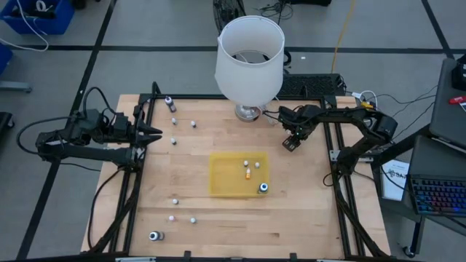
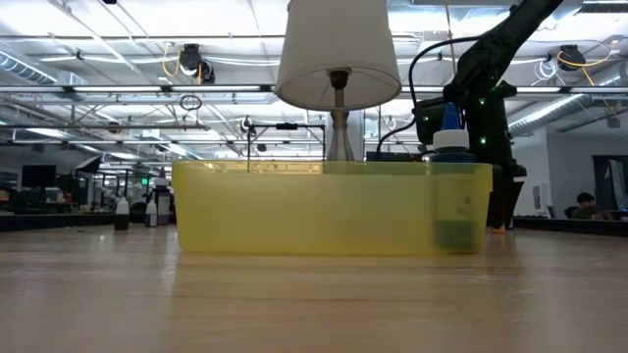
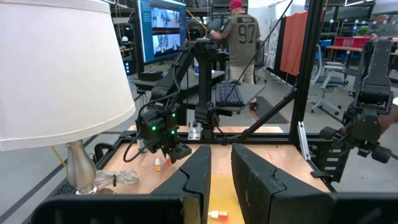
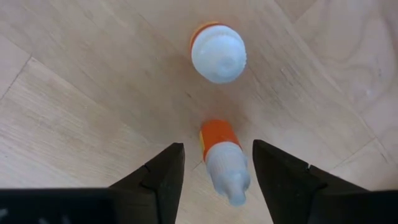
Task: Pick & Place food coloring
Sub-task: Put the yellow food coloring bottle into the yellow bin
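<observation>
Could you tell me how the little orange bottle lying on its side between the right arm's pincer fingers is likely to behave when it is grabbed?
The orange bottle lies flat on the bare wooden table and looks round-bodied, so a nudge from one finger would probably roll it. It looks like smooth plastic, so it may slip if the right pincer closes off-centre. Being tiny, it is probably very light.

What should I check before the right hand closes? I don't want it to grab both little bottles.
1. Lying orange bottle between the right hand fingers: ok.
2. Fingers apart, not yet touching it: ok.
3. Upright orange bottle outside the grip path: ok.
4. Left hand parked at the table's edge, slightly open: ok.
5. Yellow tray has bare floor for a drop: ok.
6. Hand low enough: ok.
</observation>
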Action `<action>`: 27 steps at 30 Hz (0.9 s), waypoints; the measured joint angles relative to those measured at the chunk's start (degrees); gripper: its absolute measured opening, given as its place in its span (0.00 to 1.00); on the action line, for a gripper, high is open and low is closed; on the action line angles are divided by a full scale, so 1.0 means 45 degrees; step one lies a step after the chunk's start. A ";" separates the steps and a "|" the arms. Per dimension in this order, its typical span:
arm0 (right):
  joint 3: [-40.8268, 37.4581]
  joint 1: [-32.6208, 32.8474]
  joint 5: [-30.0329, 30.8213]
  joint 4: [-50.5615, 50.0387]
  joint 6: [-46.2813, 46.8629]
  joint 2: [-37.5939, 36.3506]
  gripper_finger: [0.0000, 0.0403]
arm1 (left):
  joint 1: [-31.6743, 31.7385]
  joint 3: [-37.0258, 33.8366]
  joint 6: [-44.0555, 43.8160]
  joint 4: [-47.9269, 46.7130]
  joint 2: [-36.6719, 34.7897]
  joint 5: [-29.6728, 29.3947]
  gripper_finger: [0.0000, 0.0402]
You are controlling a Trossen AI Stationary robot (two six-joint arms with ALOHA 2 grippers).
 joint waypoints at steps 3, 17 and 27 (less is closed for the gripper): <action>0.0000 0.0000 -0.0001 0.0001 -0.0005 0.0000 0.40 | 0.0000 -0.0002 0.0000 0.0000 0.0003 0.0005 0.17; 0.0010 0.0340 -0.0021 0.0039 -0.0395 -0.0044 0.14 | 0.0000 0.0000 0.0000 0.0000 0.0002 0.0002 0.17; 0.0008 0.1906 -0.0048 -0.0042 0.0123 -0.0903 0.14 | -0.0005 -0.0002 0.0000 0.0000 0.0001 0.0005 0.17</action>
